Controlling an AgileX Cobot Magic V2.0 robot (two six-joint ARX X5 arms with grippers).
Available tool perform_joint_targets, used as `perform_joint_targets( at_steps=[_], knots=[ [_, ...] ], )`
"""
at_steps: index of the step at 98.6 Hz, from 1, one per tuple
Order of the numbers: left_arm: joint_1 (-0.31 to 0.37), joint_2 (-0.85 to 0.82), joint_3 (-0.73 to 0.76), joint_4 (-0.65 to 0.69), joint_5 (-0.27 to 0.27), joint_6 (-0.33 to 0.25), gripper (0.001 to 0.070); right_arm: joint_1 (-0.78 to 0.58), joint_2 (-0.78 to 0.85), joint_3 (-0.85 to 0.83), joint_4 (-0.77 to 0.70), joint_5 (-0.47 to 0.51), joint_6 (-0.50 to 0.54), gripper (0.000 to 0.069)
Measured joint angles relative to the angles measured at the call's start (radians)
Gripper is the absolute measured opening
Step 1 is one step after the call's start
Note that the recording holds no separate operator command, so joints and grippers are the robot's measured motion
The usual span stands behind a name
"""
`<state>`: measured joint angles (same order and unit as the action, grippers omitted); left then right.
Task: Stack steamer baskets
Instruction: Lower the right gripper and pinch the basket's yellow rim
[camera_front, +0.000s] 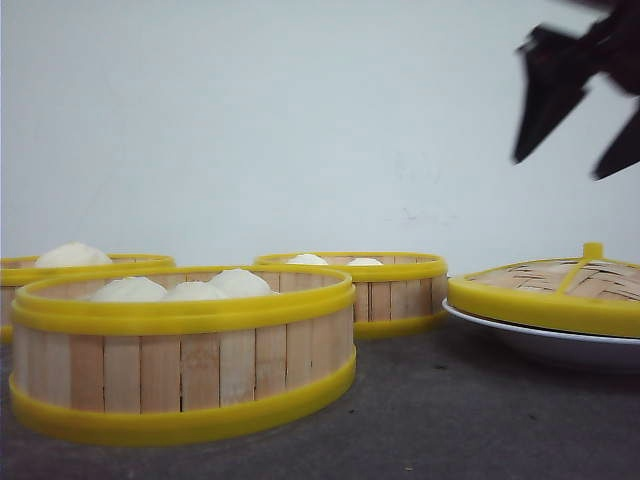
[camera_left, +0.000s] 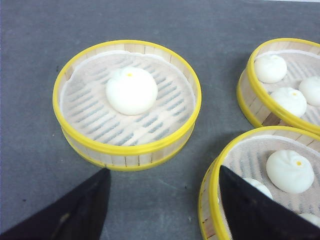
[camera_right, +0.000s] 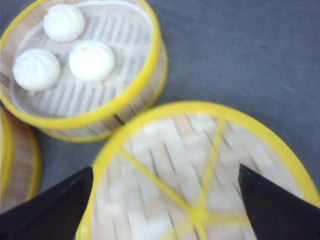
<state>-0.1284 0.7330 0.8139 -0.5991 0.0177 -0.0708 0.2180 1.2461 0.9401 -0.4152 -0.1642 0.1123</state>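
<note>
Three steamer baskets with pale slat walls and yellow rims stand apart on the dark table, none stacked. The near basket holds three white buns. The far-left basket holds one bun, and the back basket shows two. My left gripper is open above the table, between the one-bun basket and the near basket, holding nothing. My right gripper hangs open in the air, above the woven lid, with a three-bun basket beyond it.
The flat woven lid with a yellow rim and handle rests on a white plate at the right. A third basket with buns lies at the edge of the left wrist view. A white wall stands behind the table.
</note>
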Motion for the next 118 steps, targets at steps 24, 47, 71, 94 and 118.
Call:
perform_joint_targets(
  at_steps=[24, 47, 71, 94, 118],
  knots=[
    [0.000, 0.000, 0.000, 0.000, 0.000, 0.000, 0.0415, 0.030, 0.320, 0.251, 0.008, 0.000, 0.000, 0.0554],
    [0.000, 0.000, 0.000, -0.001, 0.000, 0.000, 0.0415, 0.043, 0.624, 0.511, -0.077, 0.000, -0.005, 0.0554],
    [0.000, 0.000, 0.000, -0.002, 0.000, 0.000, 0.0415, 0.057, 0.812, 0.670, -0.144, 0.007, -0.007, 0.0488],
    [0.000, 0.000, 0.000, -0.002, 0.000, 0.000, 0.0415, 0.062, 0.834, 0.683, -0.112, 0.024, 0.009, 0.0116],
    [0.000, 0.000, 0.000, -0.003, 0.000, 0.000, 0.0415, 0.069, 0.835, 0.683, -0.065, 0.036, 0.076, 0.0028]
  ],
)
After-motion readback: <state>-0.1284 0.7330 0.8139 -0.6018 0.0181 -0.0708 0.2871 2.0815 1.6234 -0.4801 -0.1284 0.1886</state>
